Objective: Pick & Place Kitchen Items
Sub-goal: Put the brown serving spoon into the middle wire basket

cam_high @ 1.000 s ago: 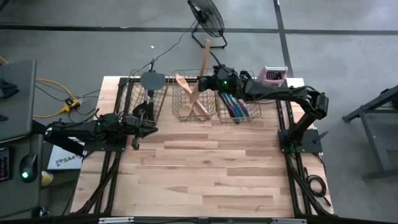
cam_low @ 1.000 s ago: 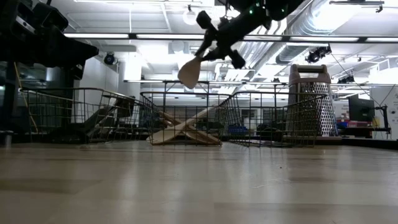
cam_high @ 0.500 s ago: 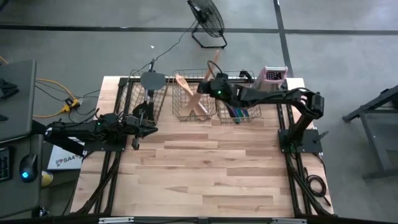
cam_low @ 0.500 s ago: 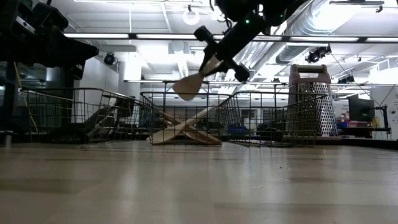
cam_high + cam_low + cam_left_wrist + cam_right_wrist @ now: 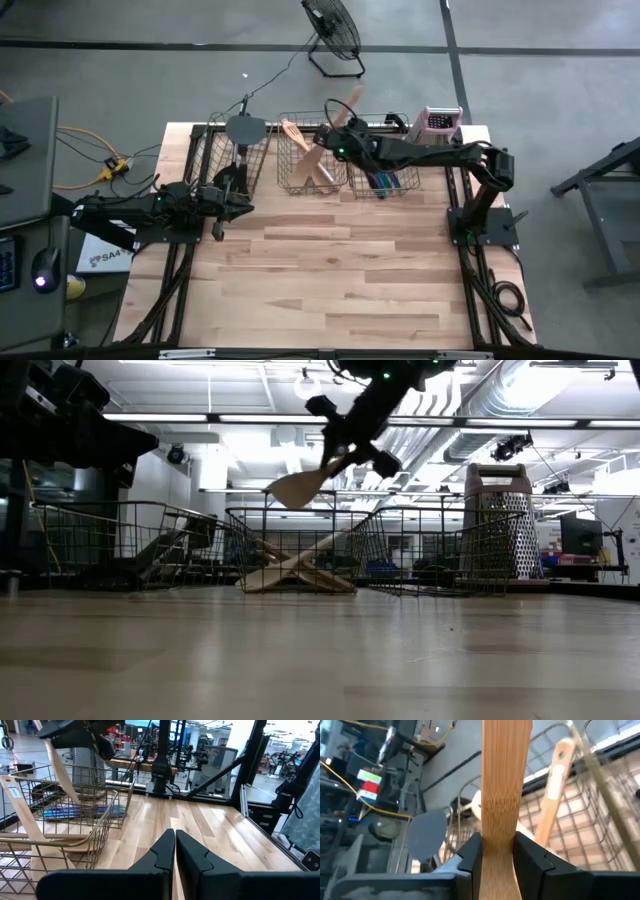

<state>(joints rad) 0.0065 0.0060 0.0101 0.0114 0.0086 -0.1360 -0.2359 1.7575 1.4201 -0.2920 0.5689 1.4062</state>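
Observation:
My right gripper [image 5: 340, 150] is shut on a pale wooden spatula [image 5: 293, 490] above the middle wire basket [image 5: 312, 168]. Other wooden utensils [image 5: 290, 568] lie in that basket. The left basket [image 5: 232, 150] holds a dark grey spatula [image 5: 245, 128]. The right basket [image 5: 385, 178] holds slim blue and purple pieces [image 5: 378, 178]. My left gripper [image 5: 222, 200] is shut and empty, just near of the left basket; it also shows in the left wrist view [image 5: 175, 845]. My right gripper pinches the wooden spatula's handle [image 5: 497, 827] between its two fingers, one on each narrow edge, with the flat face toward the wrist camera. The spatula is lifted clear above the middle basket. It is tilted, with its blade [image 5: 290, 490] lower and toward the table's left.
A metal box grater [image 5: 438, 122] with a pinkish top stands at the far right, behind the right basket. The three baskets line the table's far edge. Bare wooden tabletop [image 5: 330, 270] stretches from the baskets to the near edge. A floor fan [image 5: 332, 30] stands beyond the table.
My right gripper has gone a little toward the table's left and near edge with the wooden spatula. The spatula has tipped from nearly upright to a flatter slant, its blade swinging out toward the left over the middle basket.

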